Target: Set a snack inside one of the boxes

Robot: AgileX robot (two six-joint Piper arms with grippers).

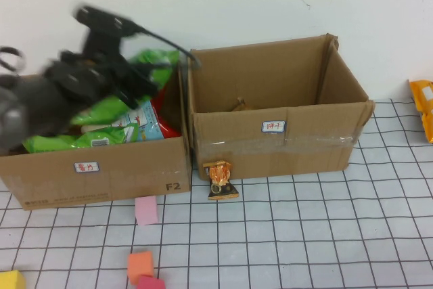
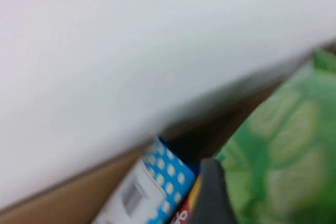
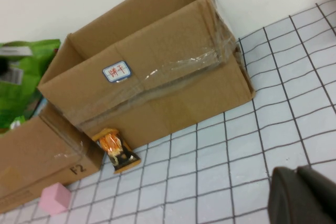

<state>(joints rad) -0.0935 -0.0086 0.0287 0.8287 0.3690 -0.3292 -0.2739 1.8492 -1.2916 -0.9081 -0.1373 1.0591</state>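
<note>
Over the left cardboard box (image 1: 101, 167), seen from the high view, the left gripper (image 1: 128, 76) hangs among green snack bags (image 1: 101, 137) that already fill that box; whether it is open or grasping anything I cannot tell through the blur. Right beside this box the right cardboard box (image 1: 277, 140) is nearly empty, so it has far more room. A small orange snack packet (image 1: 222, 179) leans against that box's front wall on the counter (image 1: 325, 235).

From the left wrist, a green bag (image 2: 283, 150) and a blue dotted packet (image 2: 157, 182) press close against the left box's back wall.

From the right wrist, the right gripper (image 3: 304, 195) hovers low over the counter, well clear of the right box; it is shut on nothing.
</note>
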